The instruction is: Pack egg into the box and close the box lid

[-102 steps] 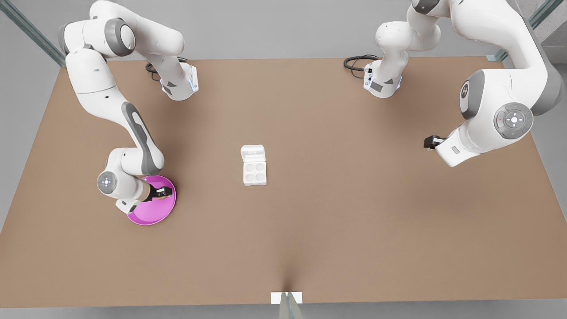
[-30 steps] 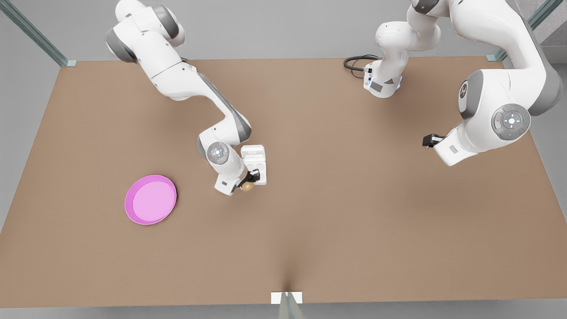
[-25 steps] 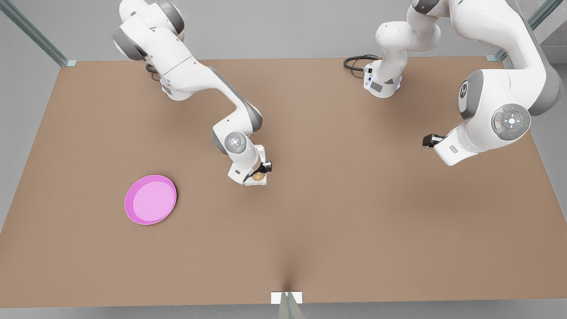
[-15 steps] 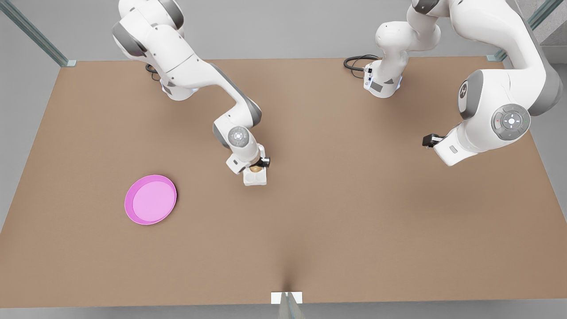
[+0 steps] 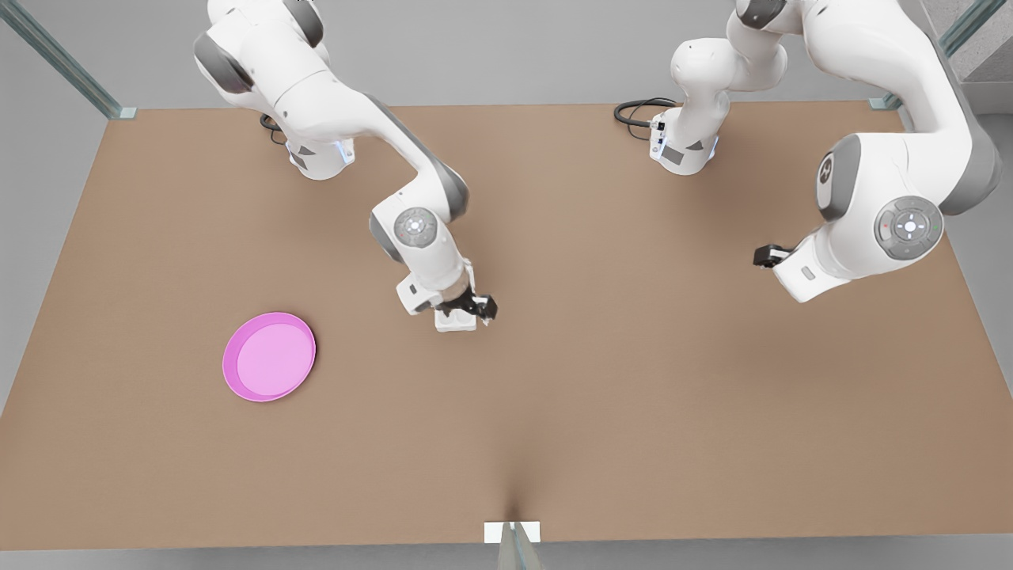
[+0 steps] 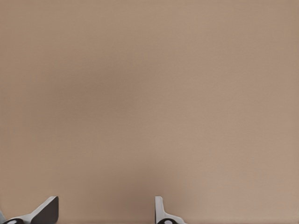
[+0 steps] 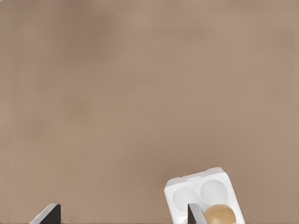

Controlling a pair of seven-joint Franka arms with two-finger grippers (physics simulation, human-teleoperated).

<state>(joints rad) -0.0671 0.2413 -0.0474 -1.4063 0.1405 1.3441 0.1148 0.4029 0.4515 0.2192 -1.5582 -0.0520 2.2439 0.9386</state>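
Your right gripper point(image 5: 477, 307), fingers spread, hangs over the box point(image 7: 203, 195); egg point(image 7: 219, 214) sits in a cup. Left gripper point(image 6: 106, 212), spread too, waits far right over bare table point(image 5: 633, 356).

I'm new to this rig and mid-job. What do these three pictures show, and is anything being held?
There are two white robot arms at a brown table. The front view looks down on both, and each wrist view looks past that arm's own fingers. The right gripper, on the front view's left, hangs open over the white box. Its wrist view shows the egg sitting in one cup. The left gripper waits open over bare table. A pink plate lies apart. Nothing is held.
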